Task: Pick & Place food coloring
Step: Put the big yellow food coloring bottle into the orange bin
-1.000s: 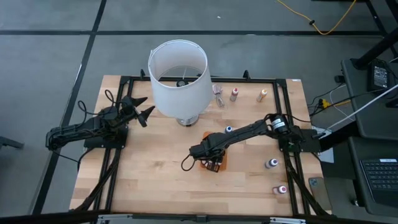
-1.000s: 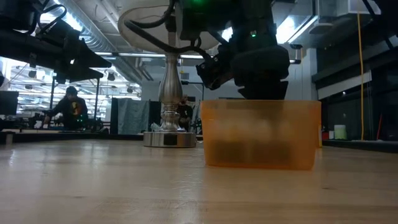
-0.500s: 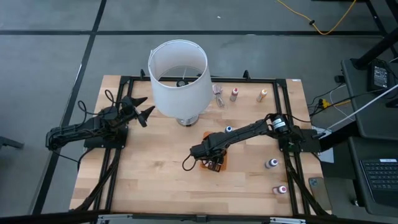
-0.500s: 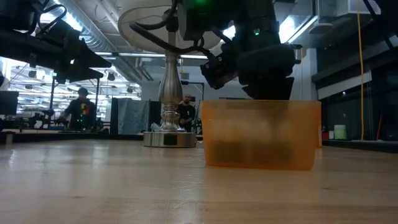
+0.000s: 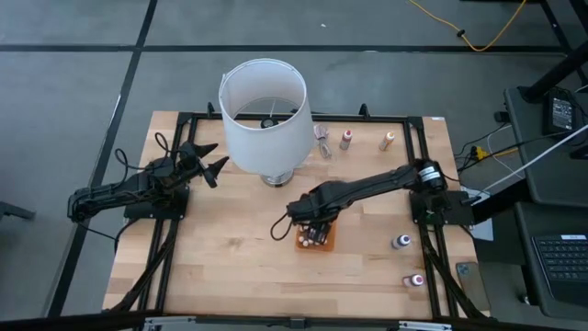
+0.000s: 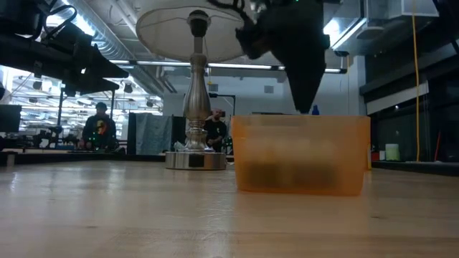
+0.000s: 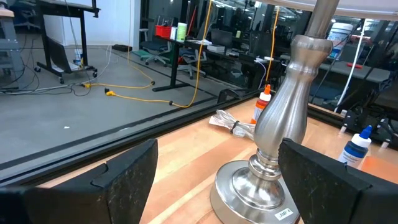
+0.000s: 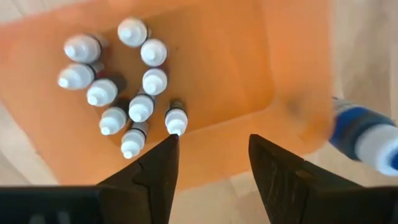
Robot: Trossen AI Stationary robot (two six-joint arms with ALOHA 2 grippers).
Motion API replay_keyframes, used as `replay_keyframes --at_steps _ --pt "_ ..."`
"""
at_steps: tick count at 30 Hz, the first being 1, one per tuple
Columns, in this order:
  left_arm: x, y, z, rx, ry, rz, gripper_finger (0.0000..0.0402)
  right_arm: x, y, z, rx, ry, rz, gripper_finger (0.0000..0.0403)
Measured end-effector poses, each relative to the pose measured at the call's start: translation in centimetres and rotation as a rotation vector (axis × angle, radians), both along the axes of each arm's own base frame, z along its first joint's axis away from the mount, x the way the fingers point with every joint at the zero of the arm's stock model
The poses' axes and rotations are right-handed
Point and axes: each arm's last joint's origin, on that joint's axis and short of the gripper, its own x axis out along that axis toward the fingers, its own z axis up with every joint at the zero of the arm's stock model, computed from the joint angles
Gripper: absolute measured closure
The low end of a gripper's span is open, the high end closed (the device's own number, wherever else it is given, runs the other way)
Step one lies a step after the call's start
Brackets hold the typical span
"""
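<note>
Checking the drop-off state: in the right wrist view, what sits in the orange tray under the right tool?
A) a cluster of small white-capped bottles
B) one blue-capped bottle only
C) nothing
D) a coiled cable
A: the right wrist view shows about nine white-capped bottles grouped at one side of the orange tray, with the right tool open above them, holding nothing.

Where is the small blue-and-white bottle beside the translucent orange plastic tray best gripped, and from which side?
Grip the blue-and-white bottle across its body just under the cap, coming down from above: it stands upright, and the wall of the orange tray sits close beside it, so a sideways approach looks cramped. The open right gripper hovers over that tray; the left gripper waits far off.
</note>
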Motion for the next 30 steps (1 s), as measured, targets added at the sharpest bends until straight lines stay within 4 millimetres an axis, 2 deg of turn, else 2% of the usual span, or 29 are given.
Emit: replay_keyframes --at_steps 6,18,26,30 --pt "0.0 0.0 0.0 0.0 -0.001 0.0 0.0079 -0.9 -0.9 2.7 0.009 -0.075 -0.116 0.0208" --pt "0.0 0.0 0.0 0.0 0.0 0.0 0.008 -3.2 -1.9 7.9 0.047 -0.234 -0.132 0.0208" --pt "0.0 0.0 0.0 0.0 0.0 0.0 0.008 -5.3 -4.1 11.3 0.066 -0.336 -0.207 0.0208" --pt "0.0 0.0 0.0 0.0 0.0 0.0 0.008 -6.4 -5.5 12.7 0.056 -0.379 -0.184 0.0208"
